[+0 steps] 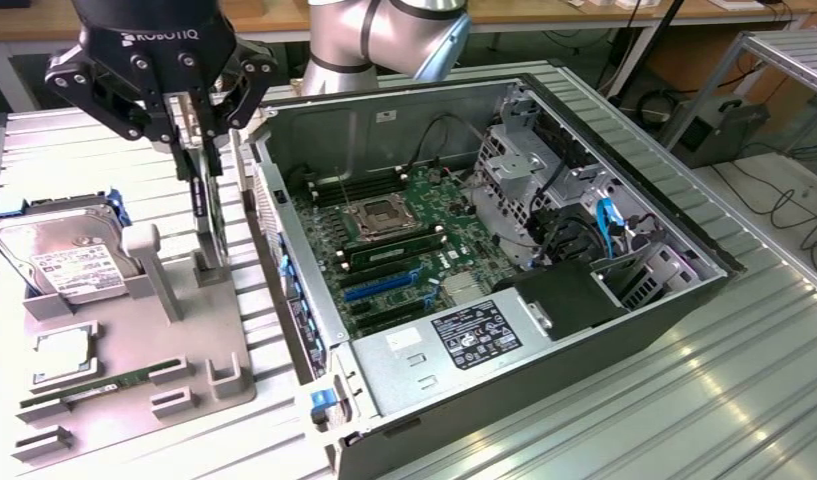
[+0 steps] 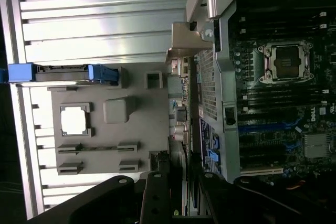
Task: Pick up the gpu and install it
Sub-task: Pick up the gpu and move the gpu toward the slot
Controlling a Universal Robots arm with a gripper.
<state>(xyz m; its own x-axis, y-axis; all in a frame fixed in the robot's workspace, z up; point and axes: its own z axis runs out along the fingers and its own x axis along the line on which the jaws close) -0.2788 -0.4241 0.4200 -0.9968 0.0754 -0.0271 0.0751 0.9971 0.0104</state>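
Note:
The gpu [image 1: 208, 215] stands on edge, a thin dark card reaching down to the grey holder [image 1: 211, 270] just beside the open computer case [image 1: 648, 330]. My gripper [image 1: 203, 135] sits over the card's upper edge, with a finger on each side, shut on it. I cannot tell whether its lower edge still rests in the holder. In the wrist view the gpu [image 2: 190, 124] runs edge-on from its silvery bracket [image 2: 184, 43] back to my gripper [image 2: 184, 195], alongside the case wall.
The grey fixture tray [image 1: 181, 370] carries a hard drive [image 1: 64, 262] in a blue caddy, a CPU [image 1: 61, 350] and a green RAM stick [image 1: 95, 385]. Inside the case lie the motherboard [image 1: 395, 240], its blue slots [image 1: 381, 285] and a drive cage [image 1: 515, 180].

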